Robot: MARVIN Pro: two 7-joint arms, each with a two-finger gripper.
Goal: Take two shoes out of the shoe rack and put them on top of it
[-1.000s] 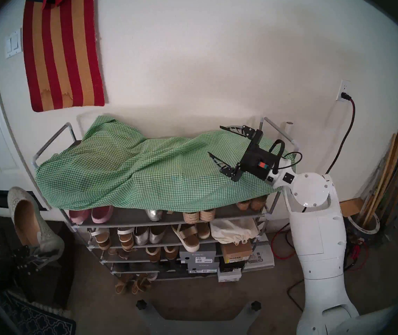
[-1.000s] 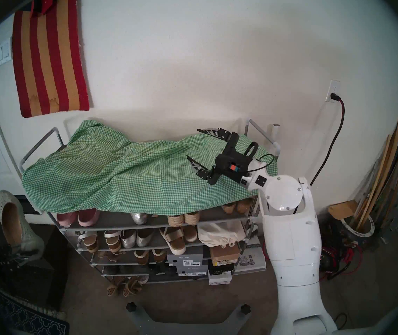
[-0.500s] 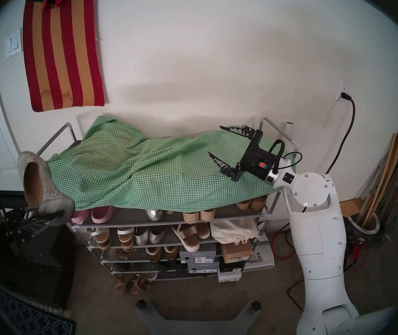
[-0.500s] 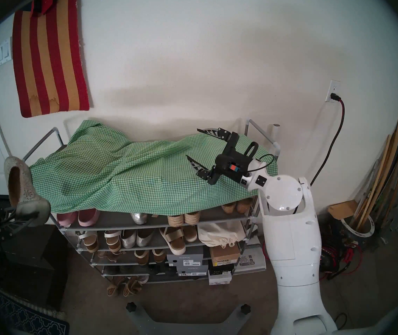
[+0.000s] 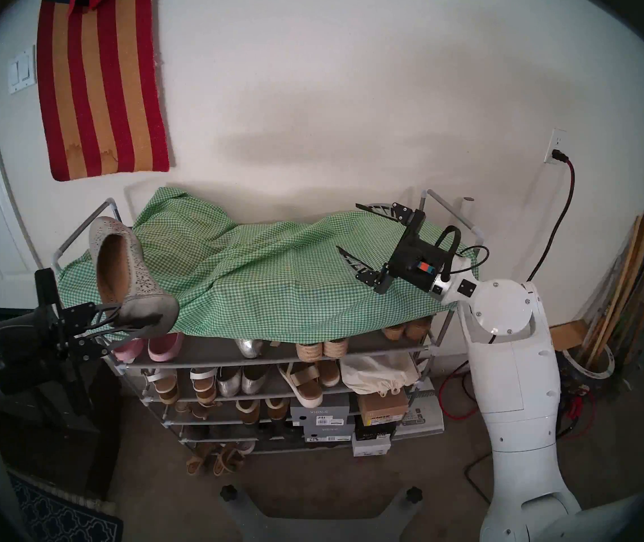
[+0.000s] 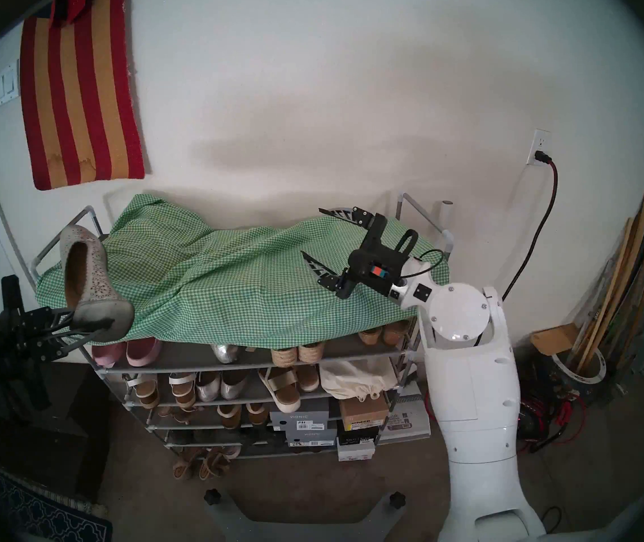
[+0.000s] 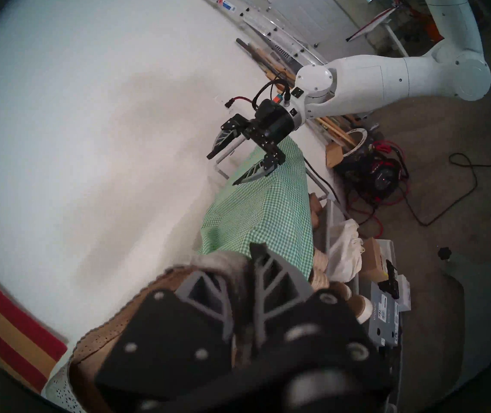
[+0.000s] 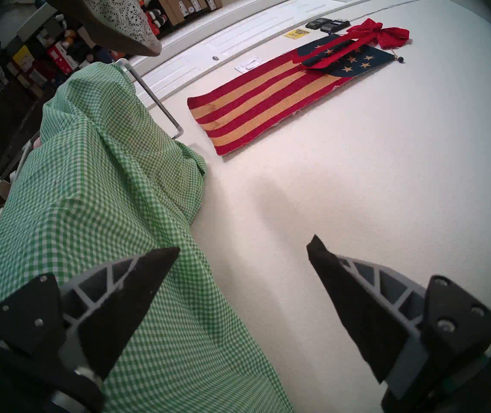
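My left gripper (image 5: 140, 314) is shut on the toe of a perforated silver flat (image 5: 138, 271) with a tan insole. It holds the flat heel-up just above the left end of the grey shoe rack (image 5: 81, 228). The flat also shows in the left wrist view (image 7: 110, 329) and the right wrist view (image 8: 113, 13). A single silver shoe toe (image 5: 249, 347) peeks out under the cloth on the tier below; I cannot tell whether it is perforated. My right gripper (image 5: 347, 226) is open and empty above the rack's right end.
A green checked cloth (image 5: 254, 279) covers the rack's top and hangs over its front. The lower tiers hold pink slip-ons (image 5: 164, 345), plain silver flats (image 5: 240, 379), sandals and shoe boxes (image 5: 322, 416). A wall stands close behind, and cables (image 5: 457, 392) lie on the floor at the right.
My left gripper has carried the perforated flat up and to the right, from low beside the rack to over its top left end. My right arm has not moved.
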